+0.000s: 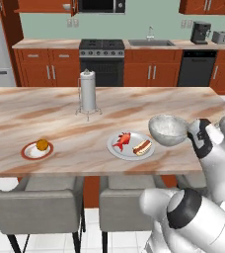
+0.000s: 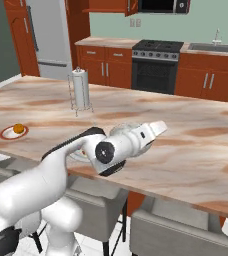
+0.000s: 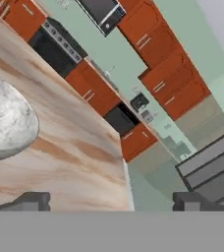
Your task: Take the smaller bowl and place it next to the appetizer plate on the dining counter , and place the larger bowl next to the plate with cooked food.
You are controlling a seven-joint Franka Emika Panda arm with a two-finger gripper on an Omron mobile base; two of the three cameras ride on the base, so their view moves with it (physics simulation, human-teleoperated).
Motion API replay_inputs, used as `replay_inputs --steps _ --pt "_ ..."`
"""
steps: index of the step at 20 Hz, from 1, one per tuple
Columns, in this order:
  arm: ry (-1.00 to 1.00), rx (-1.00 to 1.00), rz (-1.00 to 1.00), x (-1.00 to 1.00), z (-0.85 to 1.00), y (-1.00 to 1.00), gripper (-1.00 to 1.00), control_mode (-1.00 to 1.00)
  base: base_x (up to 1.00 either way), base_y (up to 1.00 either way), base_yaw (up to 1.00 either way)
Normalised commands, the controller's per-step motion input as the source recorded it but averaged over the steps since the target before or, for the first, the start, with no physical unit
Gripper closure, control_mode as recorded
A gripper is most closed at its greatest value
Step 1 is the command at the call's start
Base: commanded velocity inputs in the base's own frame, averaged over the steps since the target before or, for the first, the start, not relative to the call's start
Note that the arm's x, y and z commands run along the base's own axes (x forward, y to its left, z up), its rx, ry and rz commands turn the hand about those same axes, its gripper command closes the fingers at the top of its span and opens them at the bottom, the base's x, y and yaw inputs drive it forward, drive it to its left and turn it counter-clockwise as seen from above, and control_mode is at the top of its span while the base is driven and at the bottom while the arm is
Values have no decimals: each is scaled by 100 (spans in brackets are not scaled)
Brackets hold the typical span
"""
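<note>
So, one marbled bowl (image 1: pixel 168 130) was sitting on the table (image 1: pixel 45 116), just beside the plate of cooked food (image 1: pixel 131 146), on that plate's right in the left base view. With only one bowl on the table, I couldn't say for sure whether it was the larger or the smaller one. If it was the larger, that half of the task looked done.

The fingers (image 3: pixel 114 202) were spread wide with nothing between them. In the hand view the two dark tips sat at the bottom, and the bowl was off to one side, apart from them. In the left base view the hand (image 1: pixel 201 138) was right next to the bowl, on the side away from the plate.

Over near the other end of the table, the small appetizer plate (image 1: pixel 37 149) with an orange bit on it had no bowl beside it. So my guess was that the bowl for that plate was the part left to do. A paper towel holder (image 1: pixel 88 94) stood near the middle of the table, well clear of everything.
</note>
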Motion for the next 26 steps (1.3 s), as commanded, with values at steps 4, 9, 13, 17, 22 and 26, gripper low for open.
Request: replay_inputs --steps 4,9,13,17,22,26 --pt "48 -19 4 -88 100 0 -100 -100 0 0 0" --pt "45 -25 6 -81 100 0 -100 -100 0 0 0" --pt "55 -32 11 -86 89 24 -100 -100 0 0 0" --pt "46 -21 19 -78 1 93 -100 -100 0 0 0" --pt "30 -6 32 -45 -7 100 -100 -100 0 0 0" --pt "11 8 23 -18 -1 96 -100 -100 0 0 0"
